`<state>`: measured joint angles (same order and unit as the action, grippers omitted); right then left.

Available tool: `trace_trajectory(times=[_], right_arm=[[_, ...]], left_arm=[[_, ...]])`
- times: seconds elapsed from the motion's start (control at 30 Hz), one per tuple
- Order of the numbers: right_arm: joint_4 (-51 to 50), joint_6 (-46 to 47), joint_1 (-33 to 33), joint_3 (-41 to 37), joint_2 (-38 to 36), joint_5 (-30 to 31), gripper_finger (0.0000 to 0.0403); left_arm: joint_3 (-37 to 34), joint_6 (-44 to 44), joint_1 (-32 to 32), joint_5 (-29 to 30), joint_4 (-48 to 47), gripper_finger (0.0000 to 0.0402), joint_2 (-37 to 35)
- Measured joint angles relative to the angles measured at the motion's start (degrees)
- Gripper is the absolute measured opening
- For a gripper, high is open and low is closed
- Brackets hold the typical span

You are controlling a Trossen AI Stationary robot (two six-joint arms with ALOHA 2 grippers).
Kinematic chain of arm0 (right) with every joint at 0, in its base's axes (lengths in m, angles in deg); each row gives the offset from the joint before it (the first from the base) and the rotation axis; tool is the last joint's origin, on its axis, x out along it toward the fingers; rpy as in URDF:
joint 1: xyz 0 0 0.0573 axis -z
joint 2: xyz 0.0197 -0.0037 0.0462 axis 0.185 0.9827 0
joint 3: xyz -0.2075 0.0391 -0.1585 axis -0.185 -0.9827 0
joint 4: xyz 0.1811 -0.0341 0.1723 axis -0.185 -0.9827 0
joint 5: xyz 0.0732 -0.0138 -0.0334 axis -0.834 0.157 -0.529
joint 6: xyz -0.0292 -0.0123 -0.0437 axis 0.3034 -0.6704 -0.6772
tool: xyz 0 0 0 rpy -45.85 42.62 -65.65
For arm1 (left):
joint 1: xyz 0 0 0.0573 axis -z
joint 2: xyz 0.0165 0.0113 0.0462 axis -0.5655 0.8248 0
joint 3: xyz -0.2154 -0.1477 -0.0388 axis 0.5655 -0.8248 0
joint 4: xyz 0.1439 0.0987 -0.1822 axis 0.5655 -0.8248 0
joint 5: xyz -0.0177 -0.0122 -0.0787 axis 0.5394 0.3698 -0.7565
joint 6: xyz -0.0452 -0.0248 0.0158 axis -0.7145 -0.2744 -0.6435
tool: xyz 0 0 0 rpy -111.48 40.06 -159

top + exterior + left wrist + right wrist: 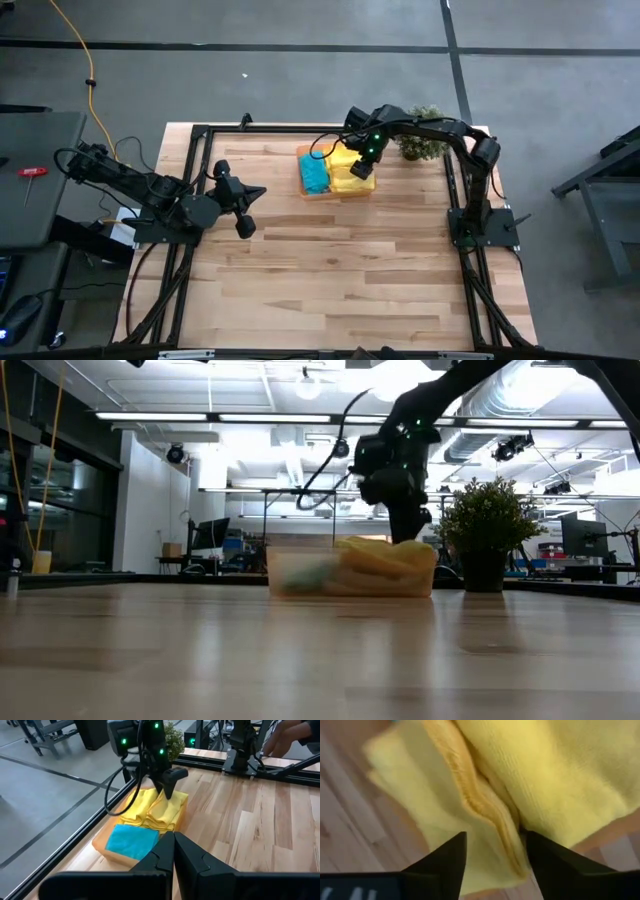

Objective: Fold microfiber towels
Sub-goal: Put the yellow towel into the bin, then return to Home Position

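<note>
The right arm reaches from its base at the table's right edge toward the far edge, its tool (362, 168) pointed down with fingers (445, 862) parted. The left arm rests folded near the left edge, its tool (252, 192) closed, aimed across the table.

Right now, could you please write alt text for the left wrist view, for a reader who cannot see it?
The right tool, fingers apart, points down onto folded yellow towels in an orange tray near the wooden table's edge, with a teal-blue towel beside them. The left tool is shut in the foreground, and a potted plant stands behind.
</note>
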<state>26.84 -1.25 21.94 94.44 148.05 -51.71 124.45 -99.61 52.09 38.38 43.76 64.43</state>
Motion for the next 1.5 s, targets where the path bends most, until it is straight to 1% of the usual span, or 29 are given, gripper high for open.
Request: trace_trajectory(times=[0.1, 0.23, 0.3, 0.37, 0.43, 0.5, 0.57, 0.6, 0.67, 0.7, 0.77, 0.83, 0.93, 1.0, 1.07, 1.1, 1.17, 1.27, 1.3, 1.43, 1.5], right_arm=[[-0.2, -0.2, -0.3, 0.1, -2.5, -0.8, 0.0203], [-0.3, -0.7, -1.3, 0.1, -7.3, -1.1, 0.0206], [-0.1, -1.1, -1.9, 0.0, -10.9, -1.5, 0.0206], [2.3, -1.4, -2.4, -1.8, -15.7, -1.6, 0.0206], [7.4, 0.3, -3.0, -5.9, -21.4, -1.6, 0.0206], [14.8, 4.4, -3.8, -12.7, -28.4, -1.6, 0.0206], [24.2, 10.6, -5.5, -21.2, -35.9, -1.6, 0.0206], [29.2, 14.1, -6.7, -25.6, -39.5, -1.5, 0.0206], [39.0, 21.3, -10.2, -34.0, -46.1, -1.6, 0.0206], [43.8, 24.6, -11.9, -37.6, -48.9, -1.6, 0.0206], [51.0, 30.0, -15.6, -43.6, -53.7, -0.2, 0.0202], [56.7, 34.3, -19.1, -47.7, -56.7, 2.1, 0.0194], [59.2, 37.0, -23.3, -50.4, -59.4, 5.2, 0.0172], [59.0, 35.6, -25.1, -50.7, -59.9, 5.9, 0.0151], [59.1, 33.4, -26.4, -50.7, -59.9, 6.1, 0.0126], [59.0, 32.8, -26.7, -50.7, -59.9, 6.2, 0.0113], [59.1, 33.8, -27.0, -50.7, -59.9, 6.5, 0.008], [59.2, 34.3, -27.1, -50.7, -59.9, 7.9, 0.0019], [59.4, 34.2, -27.1, -50.7, -59.9, 8.1, 0.001], [61.2, 35.0, -27.1, -50.7, -59.8, 7.8, 0.001], [62.2, 34.3, -27.1, -50.7, -59.8, 7.0, 0.0003]], left_arm=[[0.0, 1.0, 0.0, 0.0, 0.0, 0.0, 0.0], [0.0, 1.3, 0.0, 0.0, 0.0, 0.0, 0.0], [0.0, 1.3, 0.0, 0.0, -0.4, 0.0, 0.0], [0.0, 1.3, 0.0, -0.2, -1.3, 0.0, -0.2], [0.0, 1.1, 0.0, -0.5, -1.7, 0.0, -1.0], [-0.2, 1.5, 0.0, -2.0, -1.2, 0.0, -1.8], [-2.7, 4.3, -0.4, -5.0, 3.4, 0.0, -3.5], [-4.6, 6.4, -1.0, -7.4, 8.1, 0.0, -4.5], [-9.6, 11.1, -3.5, -14.8, 18.4, 0.0, -7.2], [-12.2, 13.1, -5.5, -19.6, 24.0, 0.0, -8.3], [-16.7, 14.4, -11.5, -28.7, 33.9, 0.0, -9.5], [-19.8, 13.7, -19.0, -37.2, 36.6, 0.0, -10.6], [-20.8, 10.9, -29.4, -47.4, 36.4, 0.0, -12.0], [-20.9, 10.0, -34.5, -53.2, 36.0, 0.0, -13.2], [-20.8, 8.5, -37.2, -56.9, 35.1, 0.0, -14.7], [-20.8, 8.1, -37.6, -57.4, 34.0, 0.0, -15.5], [-20.8, 8.5, -37.1, -56.6, 31.8, 0.0, -17.5], [-23.3, 7.9, -34.0, -54.8, 31.8, 0.0, -21.5], [-25.1, 7.5, -32.6, -53.3, 32.3, 0.0, -23.2], [-34.1, 3.7, -26.5, -45.7, 35.5, 0.0, -32.0], [-39.4, 2.2, -23.6, -43.5, 37.8, 0.0, -37.0]])
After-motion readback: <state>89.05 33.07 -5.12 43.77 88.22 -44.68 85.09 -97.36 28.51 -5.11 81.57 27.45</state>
